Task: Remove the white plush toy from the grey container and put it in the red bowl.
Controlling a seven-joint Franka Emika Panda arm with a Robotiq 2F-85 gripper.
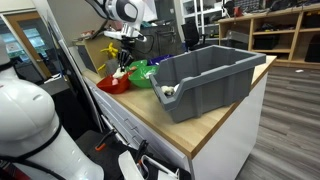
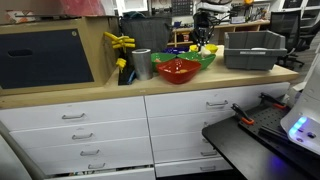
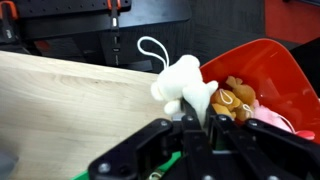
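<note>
In the wrist view my gripper (image 3: 197, 120) is shut on the white plush toy (image 3: 180, 82), which hangs from the jaws at the rim of the red bowl (image 3: 270, 75). The bowl holds a brown toy (image 3: 232, 100) and a pink one (image 3: 275, 122). In the exterior views the gripper (image 1: 124, 62) hovers just above the red bowl (image 1: 113, 84), which also shows on the wooden counter (image 2: 177, 70). The grey container (image 1: 205, 78) stands at the counter's corner; it also shows in an exterior view (image 2: 252, 50), apart from the gripper.
A green bowl (image 1: 142, 72) sits between the red bowl and the grey container. A small whitish lump (image 1: 167, 93) lies inside the container. A metal can (image 2: 141, 63) and yellow clamps (image 2: 122, 45) stand beside the bowls. A dark cabinet (image 2: 45, 55) stands on the counter.
</note>
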